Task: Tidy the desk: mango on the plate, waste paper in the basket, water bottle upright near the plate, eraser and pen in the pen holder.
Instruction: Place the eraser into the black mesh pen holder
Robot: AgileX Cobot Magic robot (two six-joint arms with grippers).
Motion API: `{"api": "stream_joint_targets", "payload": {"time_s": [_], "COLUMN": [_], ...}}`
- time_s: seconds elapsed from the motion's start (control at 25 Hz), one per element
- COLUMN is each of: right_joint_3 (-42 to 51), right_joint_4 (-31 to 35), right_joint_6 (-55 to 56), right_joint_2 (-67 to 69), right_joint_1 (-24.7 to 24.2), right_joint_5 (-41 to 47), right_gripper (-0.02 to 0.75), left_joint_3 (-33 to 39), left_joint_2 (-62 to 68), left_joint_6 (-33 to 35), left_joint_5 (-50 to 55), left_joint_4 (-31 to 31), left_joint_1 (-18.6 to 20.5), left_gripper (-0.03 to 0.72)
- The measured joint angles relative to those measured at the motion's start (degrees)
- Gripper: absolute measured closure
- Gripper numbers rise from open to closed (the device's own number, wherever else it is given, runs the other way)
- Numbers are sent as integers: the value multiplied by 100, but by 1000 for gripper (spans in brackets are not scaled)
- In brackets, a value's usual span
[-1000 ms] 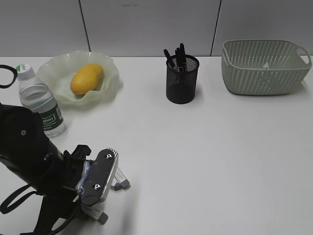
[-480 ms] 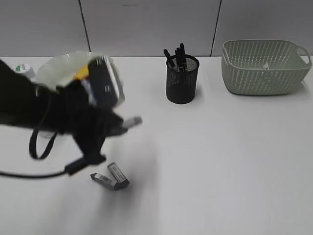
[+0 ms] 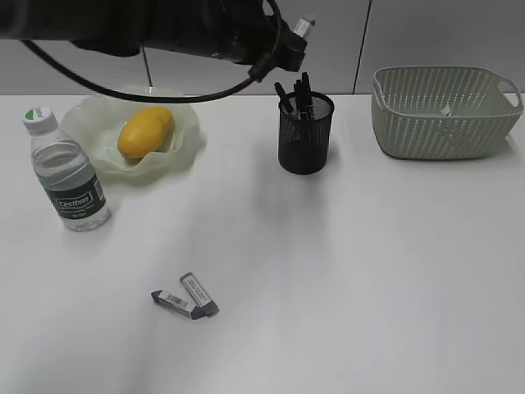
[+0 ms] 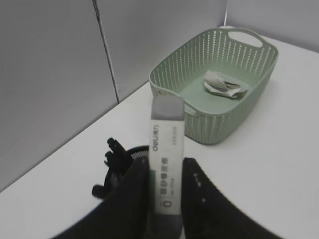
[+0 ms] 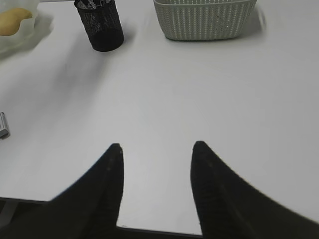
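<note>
Partly, left gripper (image 4: 164,191) fingers hide eraser (image 4: 166,164) base.

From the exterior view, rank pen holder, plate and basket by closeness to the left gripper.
Left gripper holds an eraser.
1. Pen holder: directly below it.
2. Plate: far to its left.
3. Basket: far to its right; close call with the plate.

This looks like an office or a lab set up as one: a plain white bench (image 3: 369,271) stands against grey partition panels (image 3: 246,41) with dark seams. On it sit desk goods, a black mesh pen holder (image 3: 305,133) full of pens (image 3: 295,94), erasers (image 3: 187,297) and a sage-green basket (image 3: 443,115).
</note>
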Motion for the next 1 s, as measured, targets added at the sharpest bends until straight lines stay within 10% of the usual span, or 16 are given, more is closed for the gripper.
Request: {"api": "stream_joint_targets", "payload": {"time_s": [0.36, 0.76, 1.0], "right_joint_3": [0, 0, 0], "right_joint_4": [0, 0, 0], "right_joint_6": [0, 1, 1], "right_joint_2": [0, 0, 0], "right_joint_1": [0, 0, 0], "right_joint_5": [0, 0, 0], "right_gripper": [376, 376, 376], "left_joint_3": [-1670, -1827, -1834], "left_joint_2": [1396, 1827, 1831], "left_joint_6": [4, 4, 4], "left_joint_5": [-8, -297, -269], "left_joint_4": [-286, -327, -335], "left_joint_1": [1, 1, 1], "left_gripper": [545, 543, 312]}}
